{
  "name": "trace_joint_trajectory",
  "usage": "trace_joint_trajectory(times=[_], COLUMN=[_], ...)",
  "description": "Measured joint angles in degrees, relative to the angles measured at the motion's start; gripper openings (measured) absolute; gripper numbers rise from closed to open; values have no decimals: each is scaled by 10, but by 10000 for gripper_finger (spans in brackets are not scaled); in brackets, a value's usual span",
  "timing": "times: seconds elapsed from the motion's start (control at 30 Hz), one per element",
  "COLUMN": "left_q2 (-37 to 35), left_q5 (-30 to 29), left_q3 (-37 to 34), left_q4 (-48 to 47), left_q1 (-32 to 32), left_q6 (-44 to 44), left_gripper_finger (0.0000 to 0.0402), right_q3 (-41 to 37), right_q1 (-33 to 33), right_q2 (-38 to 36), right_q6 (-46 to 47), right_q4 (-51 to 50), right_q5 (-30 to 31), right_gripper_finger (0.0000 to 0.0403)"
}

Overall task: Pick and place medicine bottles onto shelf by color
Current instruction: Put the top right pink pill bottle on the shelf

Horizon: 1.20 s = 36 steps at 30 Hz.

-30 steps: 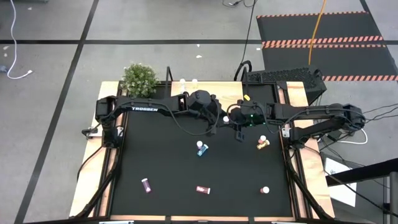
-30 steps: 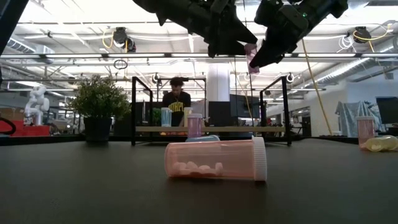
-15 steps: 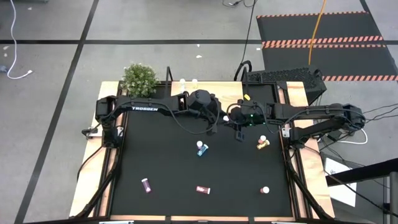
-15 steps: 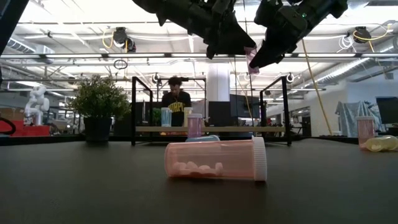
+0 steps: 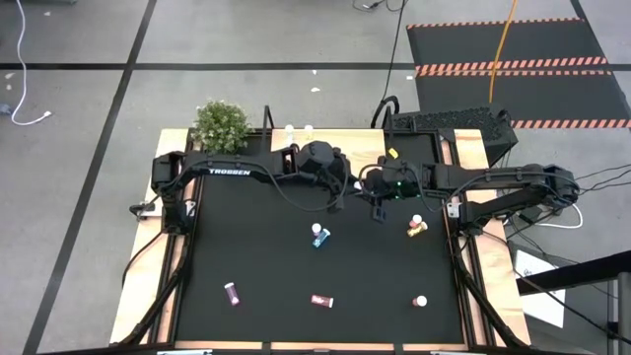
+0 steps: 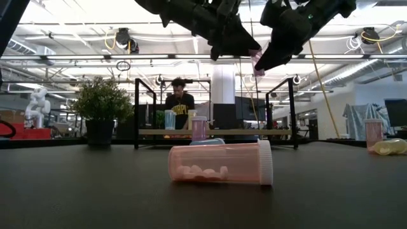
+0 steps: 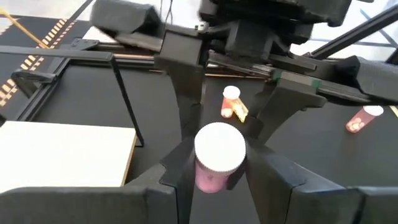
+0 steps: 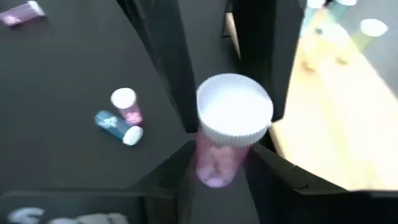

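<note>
A pink medicine bottle (image 6: 256,60) with a white cap hangs high over the table's middle, between my two grippers. My left gripper (image 5: 347,187) reaches it from the table's left and my right gripper (image 5: 368,187) from the right, both shut on it. The cap (image 5: 357,186) shows between them from above. The shelf (image 5: 330,143), a light wooden board with black uprights, stands at the far edge. Three white-capped bottles (image 5: 299,128) stand on it. My left gripper pinches the bottle's pink body just under the cap (image 7: 208,177) between its two fingers. It comes from the table's left, slanting down. The bottle stands upright, cap up, clear of the table. My right gripper has its fingers against opposite sides of the same pink body (image 8: 214,167). It comes from the table's right, slanting down. Its fingers (image 7: 189,106) pass outside the cap.
Loose bottles lie on the black mat: a standing pink one beside a lying blue one (image 5: 319,237), a yellow one (image 5: 416,228), two maroon ones (image 5: 322,301) (image 5: 232,293), and a white-capped one (image 5: 421,301). A green plant (image 5: 221,124) stands at the far left corner.
My left gripper's fingers have closed in onto the pink bottle's sides. Neither arm has shifted, and the bottle hangs where it was.
</note>
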Motion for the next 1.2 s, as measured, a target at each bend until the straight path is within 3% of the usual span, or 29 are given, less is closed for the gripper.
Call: trace_joint_trajectory(times=[0.27,0.47,0.7,0.83,1.2], left_q2=[-10,-18,0,29,88], left_q5=[-15,-40,-50,-23,-2], left_q3=[0,0,0,0,1], left_q4=[3,5,7,7,45], left_q1=[46,111,198,233,271], left_q6=[-4,6,64,115,121], left_gripper_finger=[125,125,125,124,124], right_q3=[0,0,0,0,0], right_q1=[0,-9,-35,-60,-148], right_q2=[-36,-93,-130,-124,-106], right_q6=[51,56,56,35,40], right_q4=[-17,-17,-14,1,17], right_q5=[139,168,167,166,147], right_gripper_finger=[225,280,289,286,286])
